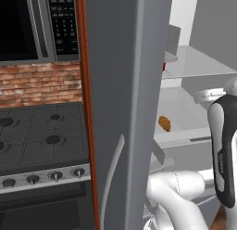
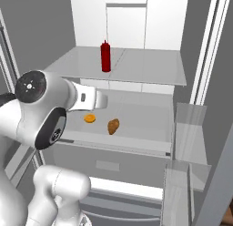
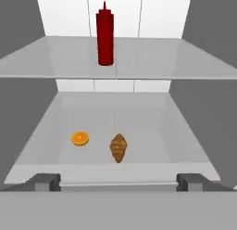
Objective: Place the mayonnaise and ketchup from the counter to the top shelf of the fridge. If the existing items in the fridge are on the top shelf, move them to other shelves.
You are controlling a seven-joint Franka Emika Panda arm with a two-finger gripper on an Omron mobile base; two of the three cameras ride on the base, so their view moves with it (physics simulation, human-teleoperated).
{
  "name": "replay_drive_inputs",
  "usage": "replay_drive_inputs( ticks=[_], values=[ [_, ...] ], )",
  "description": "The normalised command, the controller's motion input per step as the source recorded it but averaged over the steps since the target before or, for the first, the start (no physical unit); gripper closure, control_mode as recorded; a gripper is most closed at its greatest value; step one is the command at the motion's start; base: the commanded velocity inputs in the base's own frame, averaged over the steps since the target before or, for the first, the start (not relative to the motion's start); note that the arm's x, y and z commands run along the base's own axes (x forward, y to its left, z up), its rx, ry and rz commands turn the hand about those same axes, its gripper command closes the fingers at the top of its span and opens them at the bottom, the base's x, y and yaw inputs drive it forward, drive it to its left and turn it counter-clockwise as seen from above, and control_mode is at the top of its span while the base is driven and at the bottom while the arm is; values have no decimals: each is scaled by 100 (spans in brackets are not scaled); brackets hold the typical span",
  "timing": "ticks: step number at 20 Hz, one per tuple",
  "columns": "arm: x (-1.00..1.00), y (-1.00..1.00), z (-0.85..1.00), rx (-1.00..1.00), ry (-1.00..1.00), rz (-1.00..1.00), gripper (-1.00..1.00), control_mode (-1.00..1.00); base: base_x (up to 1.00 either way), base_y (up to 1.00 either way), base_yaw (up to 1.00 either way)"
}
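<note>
Ketchup alone on top shelf

Kitchen: stove, microwave, open fridge.

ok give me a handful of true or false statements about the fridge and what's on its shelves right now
1. The ketchup stands upright on the top shelf. True.
2. The mayonnaise sits beside the ketchup on the top shelf. False: the ketchup is alone on that shelf.
3. A croissant and an orange half lie on the lower shelf, apart from each other. True.
4. The end effector grips the croissant. False: it is open, holds nothing and is short of the shelf's front edge.
5. The fridge door is shut. False: it is open, with the shelves in plain sight.
</note>
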Motion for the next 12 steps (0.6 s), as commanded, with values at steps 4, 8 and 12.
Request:
replay_drive_inputs(
  ticks=[4, 8, 12],
  values=[
    [-86, 0, -29, -15, 43, 0, -100, -100, 0, 0, 0],
    [-78, 0, -23, -1, 7, 0, -100, -100, 0, 0, 0],
    [-25, 0, -6, 0, 0, 0, -100, 100, -75, 0, 4]
  ],
)
